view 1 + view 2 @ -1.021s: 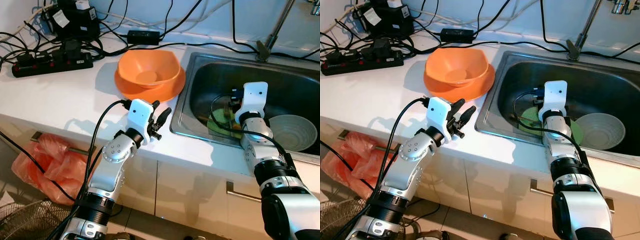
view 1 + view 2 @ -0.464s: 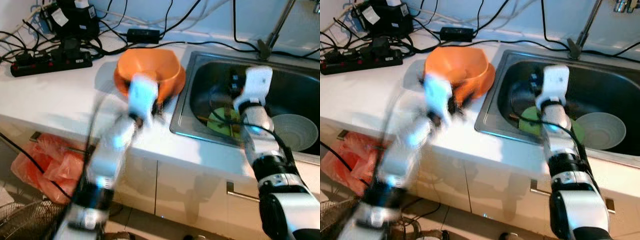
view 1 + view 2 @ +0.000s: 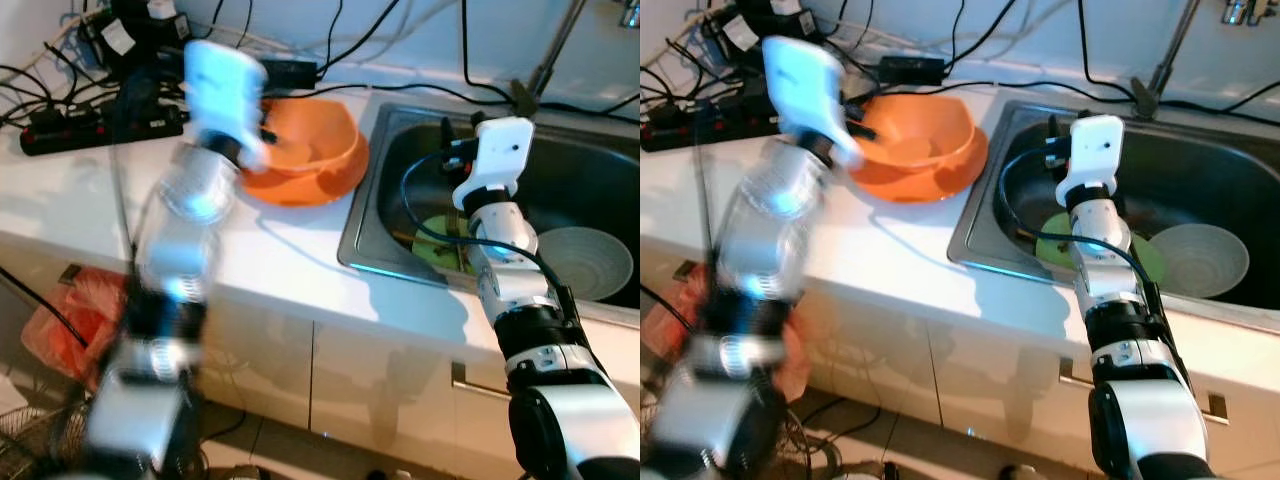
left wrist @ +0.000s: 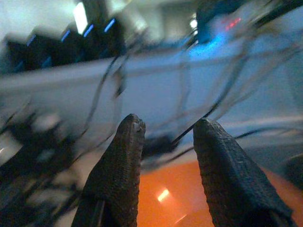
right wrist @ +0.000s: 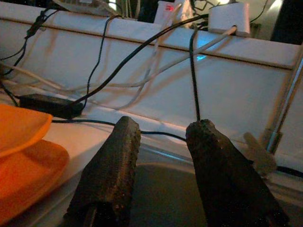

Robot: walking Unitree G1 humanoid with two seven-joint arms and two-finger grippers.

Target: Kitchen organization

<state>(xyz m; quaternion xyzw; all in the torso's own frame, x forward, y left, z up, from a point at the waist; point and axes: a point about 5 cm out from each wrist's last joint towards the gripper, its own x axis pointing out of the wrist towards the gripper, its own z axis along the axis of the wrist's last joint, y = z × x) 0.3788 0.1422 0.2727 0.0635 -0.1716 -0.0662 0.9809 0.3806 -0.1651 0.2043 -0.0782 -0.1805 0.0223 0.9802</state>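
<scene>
Hovering blurred over the orange bowl (image 3: 305, 150) on the counter (image 3: 100, 205), the left hand (image 4: 165, 156) is spread; the right hand (image 5: 158, 177), raised above the sink (image 3: 590, 190), is spread and empty.

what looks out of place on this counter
A black power strip and tangled cables lie on the white counter close to the sink, an odd spot for electrics. The orange bowl sits slightly tilted on an orange plate.
</scene>
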